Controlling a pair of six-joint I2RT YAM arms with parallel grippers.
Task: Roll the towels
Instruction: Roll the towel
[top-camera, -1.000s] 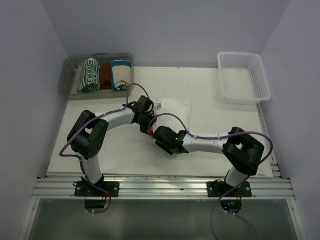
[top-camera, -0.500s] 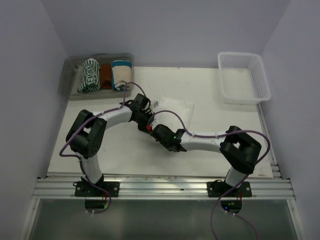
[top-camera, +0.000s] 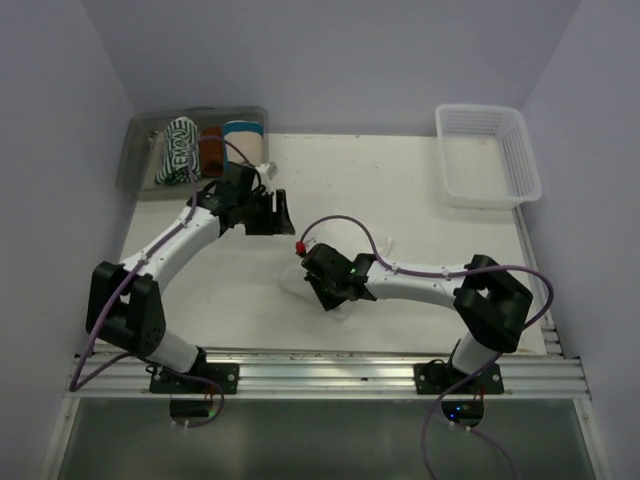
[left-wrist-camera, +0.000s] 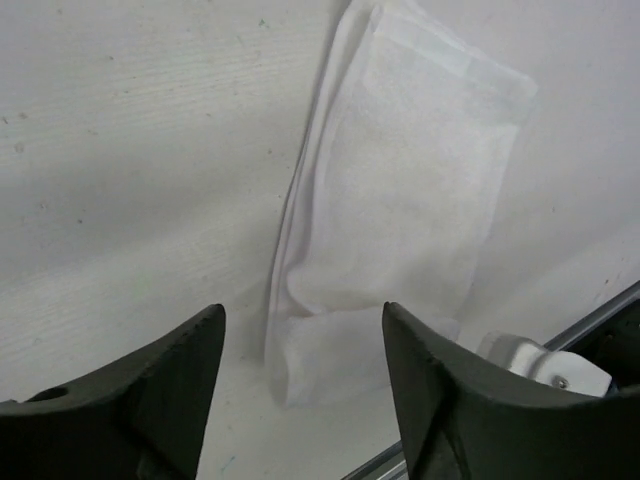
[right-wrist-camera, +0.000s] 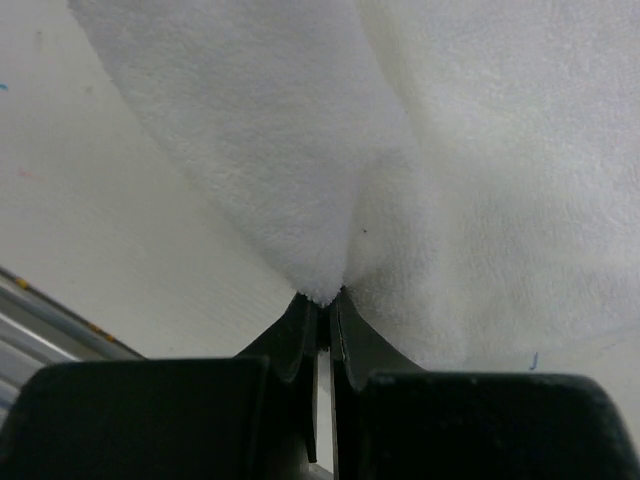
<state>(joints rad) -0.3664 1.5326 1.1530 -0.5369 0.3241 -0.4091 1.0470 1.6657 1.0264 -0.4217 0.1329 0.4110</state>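
Observation:
The plain white towel (left-wrist-camera: 400, 190) lies on the table as a long folded strip, faint against the white surface in the top view (top-camera: 294, 279). My right gripper (right-wrist-camera: 325, 296) is shut on a pinched fold of it near the table's middle (top-camera: 318, 288). My left gripper (left-wrist-camera: 302, 312) hovers open and empty above the table at the back left (top-camera: 272, 212), with the towel ahead of its fingers. The green-and-white striped towel (top-camera: 180, 148) sits rolled in the clear bin (top-camera: 138, 172).
The clear bin at the back left also holds a rust-brown towel (top-camera: 211, 150) and a cream towel with a teal band (top-camera: 243, 140). A white plastic basket (top-camera: 487, 155) stands at the back right. A metal rail (top-camera: 320, 375) runs along the near edge.
My left gripper let go of the white towel, opened and drew back toward the bin. My right gripper shut on the towel and pulled it toward the near edge.

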